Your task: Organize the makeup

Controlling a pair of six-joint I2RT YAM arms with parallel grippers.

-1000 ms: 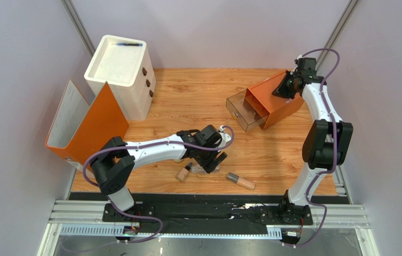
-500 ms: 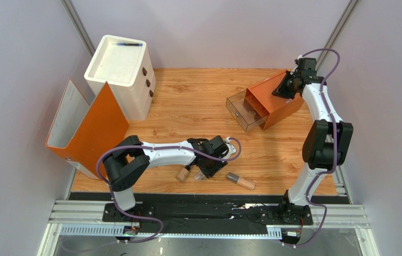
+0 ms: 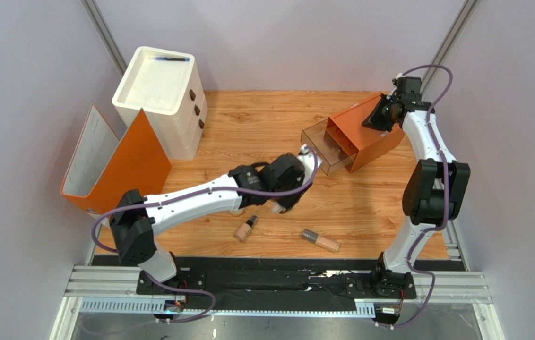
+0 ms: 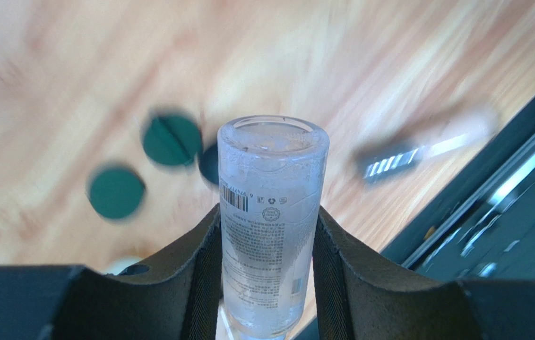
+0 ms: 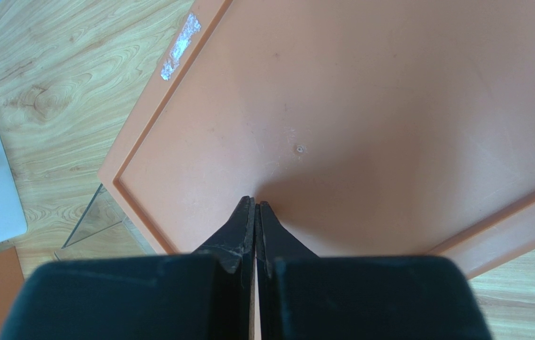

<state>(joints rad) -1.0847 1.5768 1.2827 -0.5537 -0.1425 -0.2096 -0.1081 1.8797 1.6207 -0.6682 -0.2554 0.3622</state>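
Well, the left claw (image 4: 267,216) grips a clear tube (image 4: 272,159); the right claw (image 5: 255,207), pinched shut, touches the orange box (image 5: 391,106) near the bench's (image 3: 263,120) far edge.

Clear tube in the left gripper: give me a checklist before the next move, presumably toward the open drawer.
1. Grip on the clear tube: ok. The left gripper clamps it from both sides, with the tube straight between the jaws.
2. Drawer open: ok. It is pulled out of the orange drawer box.
3. Box steadied: ok. The right gripper is shut, tips against the box's top.
4. Room in the drawer: cannot tell from the top view.
5. Path to the drawer: ok. Both beige tubes lie toward the arm bases, not between the gripper and the drawer.
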